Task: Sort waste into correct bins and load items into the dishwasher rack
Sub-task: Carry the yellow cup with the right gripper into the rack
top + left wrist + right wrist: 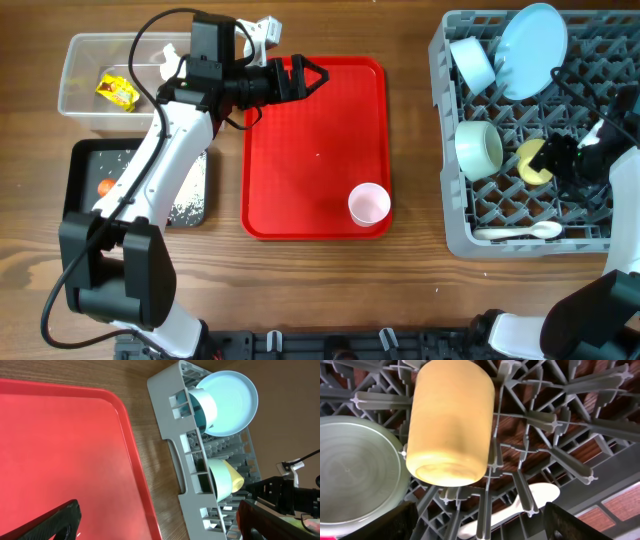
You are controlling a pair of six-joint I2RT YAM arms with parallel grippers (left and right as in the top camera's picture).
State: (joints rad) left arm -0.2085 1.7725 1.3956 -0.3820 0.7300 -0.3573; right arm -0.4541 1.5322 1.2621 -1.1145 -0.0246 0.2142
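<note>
The right gripper (558,158) hangs over the grey dishwasher rack (447,205), fingers (385,522) spread wide with nothing between them, just beside a yellow cup (450,420) that lies on its side across the pegs. Also in the rack are a pale blue plate (530,50) standing on edge at the far end, one pale bowl (472,62) against it, a second bowl (478,148) next to the yellow cup, and a white spoon (520,232) lying along the near edge. Across the wooden table (410,290), the left gripper (308,78) hovers over the far corner of the red serving tray (300,160), its jaws fully apart and empty. A pink cup (369,204) stands upright near the tray's right corner, closest to the rack. At far left, a clear tub (68,75) holds a yellow wrapper (116,90), and the black tray (85,165) beside it contains a carrot piece (105,187) and scattered rice (188,205).
</note>
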